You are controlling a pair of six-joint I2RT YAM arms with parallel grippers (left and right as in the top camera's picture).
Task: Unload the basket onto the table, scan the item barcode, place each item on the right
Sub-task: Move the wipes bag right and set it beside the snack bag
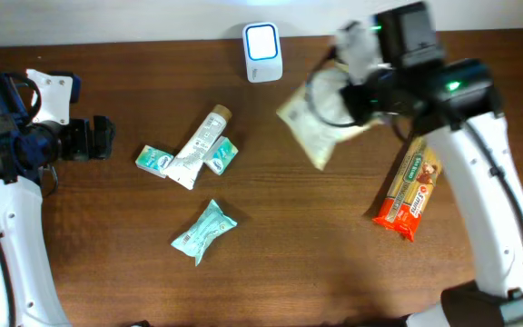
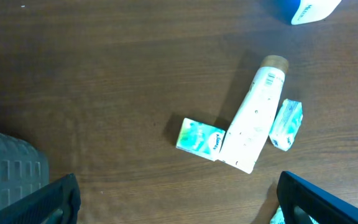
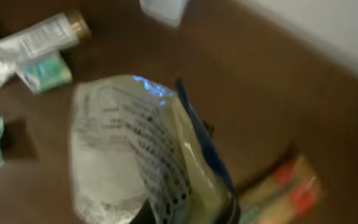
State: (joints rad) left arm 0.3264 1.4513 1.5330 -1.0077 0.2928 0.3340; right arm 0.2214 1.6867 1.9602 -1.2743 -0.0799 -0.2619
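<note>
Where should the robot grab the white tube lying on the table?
Probably from straight above, just below the cap, with fingers across the tube. It lies flat, and up there both sides are bare; lower down a box and a packet crowd it.

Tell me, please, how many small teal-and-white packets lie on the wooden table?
3: one packet left of the white tube, another packet right of it, a crumpled packet below them. None appears hidden.
</note>
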